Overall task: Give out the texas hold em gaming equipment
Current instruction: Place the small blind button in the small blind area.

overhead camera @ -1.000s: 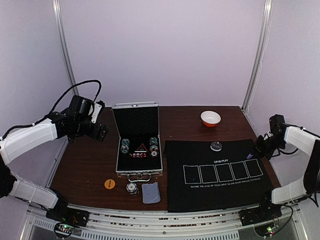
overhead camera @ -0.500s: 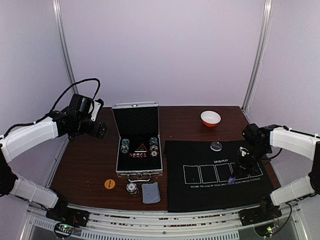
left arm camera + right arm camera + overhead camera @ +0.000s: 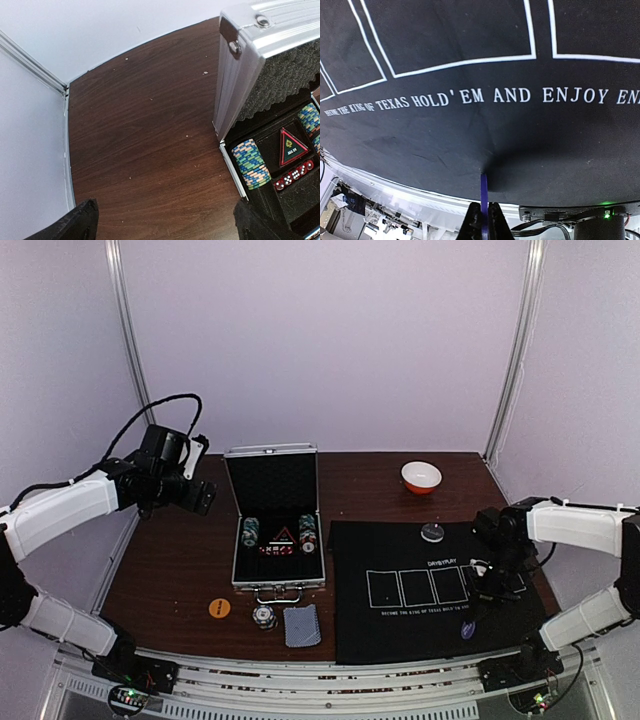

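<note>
While the left jaws are gaping beside the silver case point(image 3: 260, 45) holding chip stacks point(image 3: 251, 163) and dice point(image 3: 294, 175), the right jaws are pinching a purple-blue disc point(image 3: 483, 192) over the mat point(image 3: 470, 125).

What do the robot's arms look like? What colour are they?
The left arm and right arm have white shells, black joints and black wrist parts. A thin black cable loops over the left one. The jaws are black too.

Orange disc point(image 3: 219, 608), chip stack point(image 3: 263, 616) and grey-blue cards point(image 3: 301, 625) lie along the desk point(image 3: 170, 570) near edge; purple disc point(image 3: 483, 187) pinched upright, edge-on
</note>
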